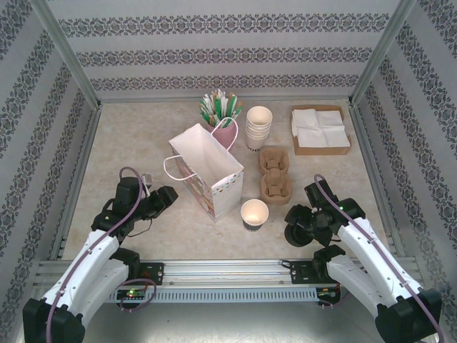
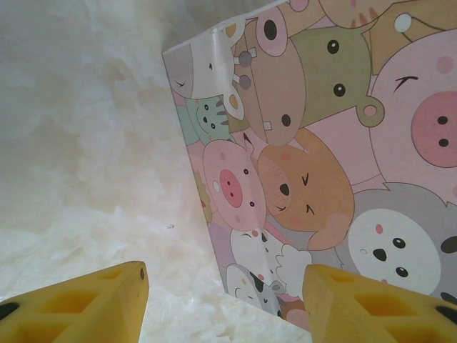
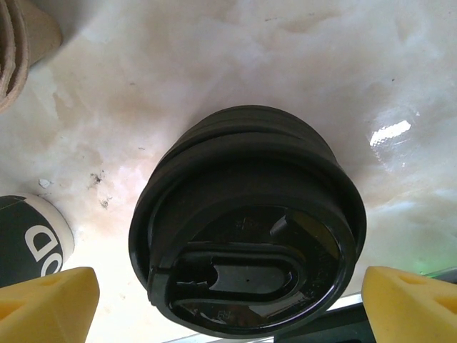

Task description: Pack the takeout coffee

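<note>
Patterned walls and metal posts close the table (image 1: 128, 143) on the left, far and right. A rail (image 1: 228, 268) runs along the near edge. The widest bare stretch lies left and far-left of the bag (image 1: 207, 168), which stands mid-table with its mouth open. Right of the bag things crowd together: carrier (image 1: 275, 175), cup stack (image 1: 258, 127) and napkins (image 1: 320, 130).

The cup (image 1: 254, 213) stands upright with no lid on, just near of the carrier and right of the bag's near corner. The right pincer (image 3: 230, 275) is to the cup's right, apart from it and released. Its fingers stand wide on either side of a stack of black lids (image 3: 250, 236). The left pincer (image 2: 225, 275) is left of the bag, also released, with nothing between its fingers.

The top view shows the cup's pale inside. The right wrist view shows its dark side with white letters, at bottom left. The left wrist view shows the bag's side close up, printed with cartoon animals.
</note>
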